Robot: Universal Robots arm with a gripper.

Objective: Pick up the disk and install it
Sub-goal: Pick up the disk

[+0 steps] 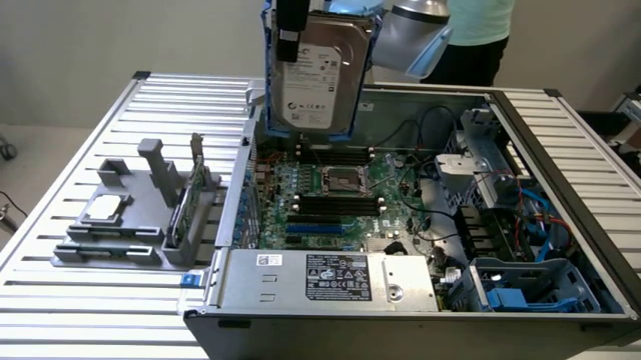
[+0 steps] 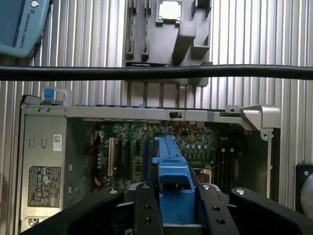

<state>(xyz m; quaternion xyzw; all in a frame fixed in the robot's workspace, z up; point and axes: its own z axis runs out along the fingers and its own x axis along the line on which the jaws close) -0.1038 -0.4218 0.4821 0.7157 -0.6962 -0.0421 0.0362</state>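
A slatted metal table (image 1: 90, 112) carries an open computer case (image 1: 591, 187) lying on its side, with the motherboard (image 1: 331, 187) exposed and a silver power supply (image 1: 331, 281) along the near edge. On the exterior view's left, beside the case, stands a grey fixture (image 1: 130, 232) holding a thin green card (image 1: 180, 217) on edge and a small square chip (image 1: 105, 210). The disk (image 1: 315, 75) hangs upright in the air above the case's far side, clear of the motherboard. The gripper (image 2: 177, 210) holds it from above, its black fingers (image 2: 146, 210) partly closed and clamped on either side of the disk's blue carrier (image 2: 173, 171).
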